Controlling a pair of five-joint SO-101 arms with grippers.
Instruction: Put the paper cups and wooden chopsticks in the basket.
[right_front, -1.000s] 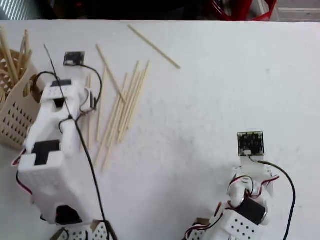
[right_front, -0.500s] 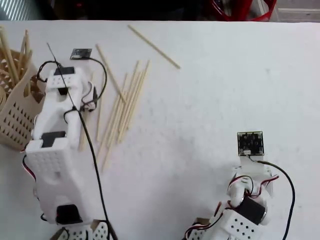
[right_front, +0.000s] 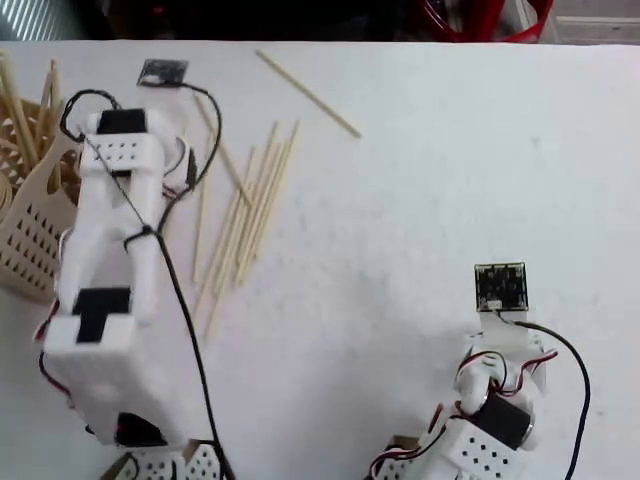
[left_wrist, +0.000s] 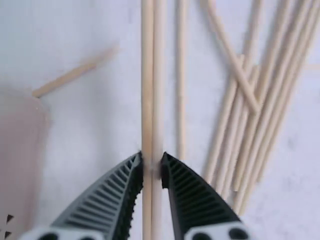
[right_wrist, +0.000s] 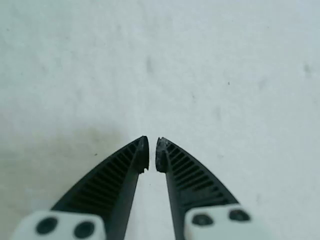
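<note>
Though now farther up the table (right_front: 450, 150), left claw (left_wrist: 151, 162) tight on two chopsticks (left_wrist: 147, 75); right claw (right_wrist: 152, 150) closed, empty.

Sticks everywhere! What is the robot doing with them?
It is tidying chopsticks into the basket, which already holds some. The left gripper has its fingers shut on two sticks, next to the pile lying on the table. The right gripper is shut over bare table, holding nothing.

High view overhead, far — wrist views close, downward; left shares chopsticks (right_front: 250, 205).
</note>
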